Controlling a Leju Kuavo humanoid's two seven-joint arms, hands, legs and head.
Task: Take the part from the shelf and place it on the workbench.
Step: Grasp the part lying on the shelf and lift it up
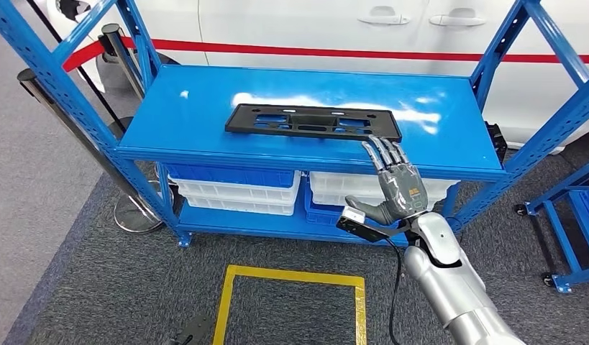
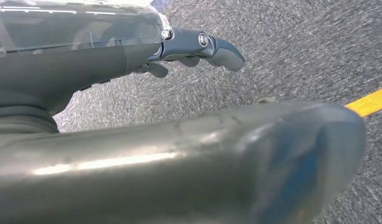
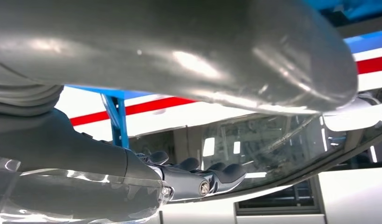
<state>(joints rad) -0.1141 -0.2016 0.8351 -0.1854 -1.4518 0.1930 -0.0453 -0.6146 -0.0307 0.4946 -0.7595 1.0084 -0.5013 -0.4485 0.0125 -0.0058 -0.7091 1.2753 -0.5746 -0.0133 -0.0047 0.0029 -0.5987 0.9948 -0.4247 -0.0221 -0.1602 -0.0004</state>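
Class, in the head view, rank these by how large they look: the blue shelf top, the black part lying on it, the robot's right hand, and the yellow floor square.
1. blue shelf top
2. yellow floor square, even cut off
3. black part
4. right hand, smallest though nearer the camera

R hand [image 1: 399, 188] raised; fingers [image 1: 383, 152] straight

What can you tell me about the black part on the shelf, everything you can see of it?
The part is a long, flat black panel, plastic by its look, with several cut-outs that show blue through them. It lies flat on the blue shelf's top deck, lengthwise, near the front edge. The right hand's fingertips reach its near right corner, at or just short of contact; the hand is not gripping it.
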